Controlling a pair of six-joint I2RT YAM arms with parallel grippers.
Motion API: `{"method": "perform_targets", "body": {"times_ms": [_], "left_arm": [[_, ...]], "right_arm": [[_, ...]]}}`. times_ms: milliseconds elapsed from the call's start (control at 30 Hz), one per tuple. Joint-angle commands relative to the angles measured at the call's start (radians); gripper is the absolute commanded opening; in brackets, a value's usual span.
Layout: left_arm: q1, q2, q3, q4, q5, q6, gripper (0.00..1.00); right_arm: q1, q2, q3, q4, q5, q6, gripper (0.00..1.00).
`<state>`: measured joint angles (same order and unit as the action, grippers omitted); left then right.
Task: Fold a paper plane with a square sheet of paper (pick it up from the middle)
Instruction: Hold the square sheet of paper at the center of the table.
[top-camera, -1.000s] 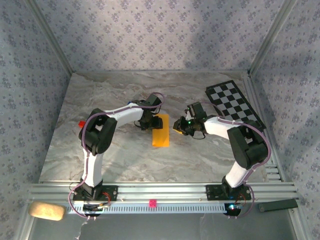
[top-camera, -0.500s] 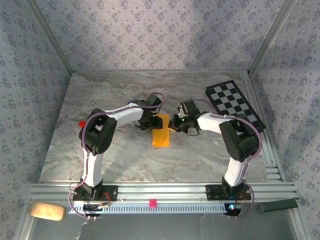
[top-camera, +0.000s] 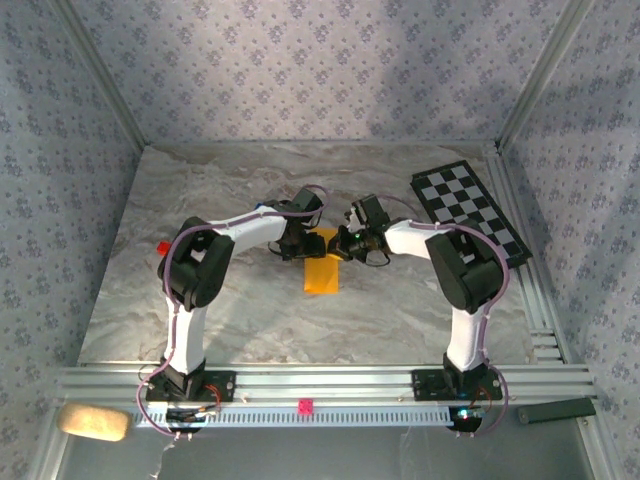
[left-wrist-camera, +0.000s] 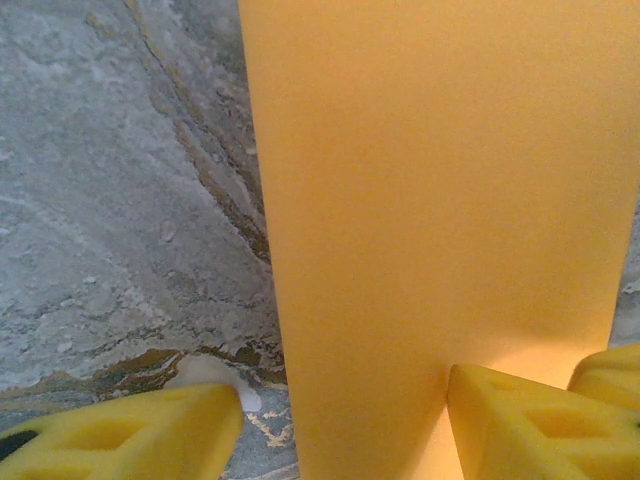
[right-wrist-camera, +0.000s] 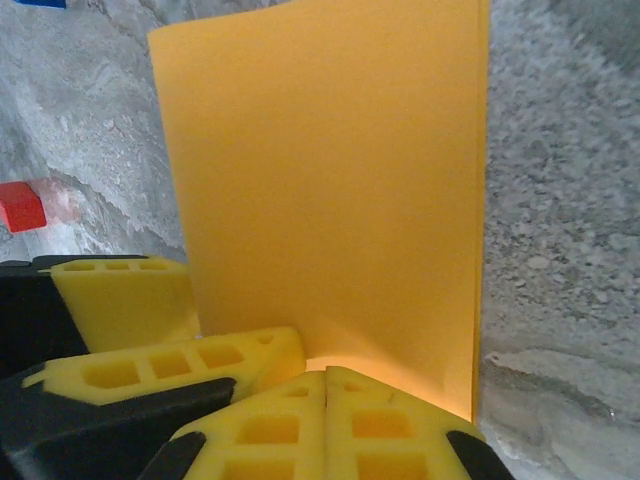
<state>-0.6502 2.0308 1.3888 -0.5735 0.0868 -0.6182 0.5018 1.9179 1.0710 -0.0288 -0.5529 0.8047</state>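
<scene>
The folded rectangle of thin orange-yellow paper (top-camera: 323, 268) is lying flat near the middle of the grey marbled table (top-camera: 230, 310), its long sides running from the near edge toward the far edge. The left gripper (top-camera: 299, 242) is sitting about midway along the paper's left side with its yellow fingers spread, one (left-wrist-camera: 130, 430) resting on bare marble and the other (left-wrist-camera: 520, 420) on the paper. The right gripper (top-camera: 346, 243) is meeting the paper's right side about midway along its length, its yellow pads (right-wrist-camera: 390, 430) pressing together at the sheet's edge; whether any paper is caught between them is unclear.
</scene>
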Motion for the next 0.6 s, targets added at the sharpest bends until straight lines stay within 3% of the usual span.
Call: {"method": "perform_targets", "body": {"times_ms": [0, 167, 333, 567], "left_arm": [[0.017, 0.139, -0.075, 0.034, -0.068, 0.011, 0.62], [0.018, 0.14, -0.074, 0.035, -0.066, 0.011, 0.62], [0.018, 0.134, -0.079, 0.038, -0.065, 0.011, 0.62], [0.017, 0.061, -0.073, 0.023, -0.035, 0.002, 0.63]], "right_arm": [[0.005, 0.048, 0.015, -0.002, -0.051, -0.01, 0.0], [0.006, 0.074, -0.012, -0.021, -0.029, -0.033, 0.0], [0.017, 0.075, -0.026, -0.139, 0.076, -0.087, 0.0], [0.014, 0.082, -0.04, -0.163, 0.092, -0.108, 0.0]]}}
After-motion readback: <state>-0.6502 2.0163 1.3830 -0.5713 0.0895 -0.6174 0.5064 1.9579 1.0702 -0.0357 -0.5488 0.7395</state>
